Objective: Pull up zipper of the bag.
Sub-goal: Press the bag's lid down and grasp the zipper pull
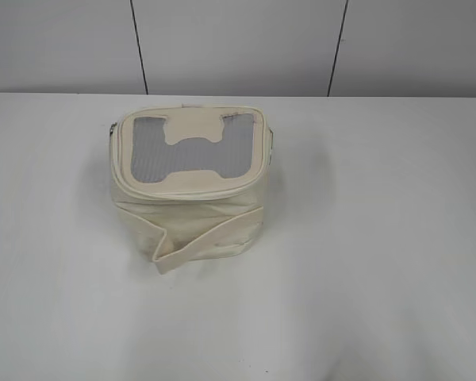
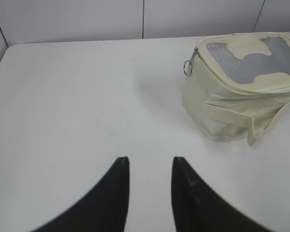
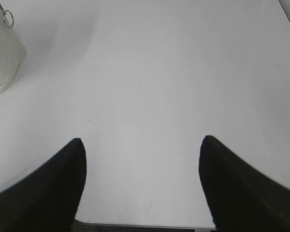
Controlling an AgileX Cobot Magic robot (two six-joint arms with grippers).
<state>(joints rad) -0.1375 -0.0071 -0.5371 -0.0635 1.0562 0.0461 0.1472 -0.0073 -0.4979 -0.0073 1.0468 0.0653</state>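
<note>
We count one bag (image 1: 192, 186), upright at mid-table (image 1: 381, 238), its mesh top facing up and its long axis running left to right. The zipper (image 1: 192, 193) circles the top rim; two ring pulls hang, one at each end. Our left gripper (image 2: 150, 166) stands slightly parted, our right gripper (image 3: 142, 145) spread wide, both empty and well apart from the bag.
</note>
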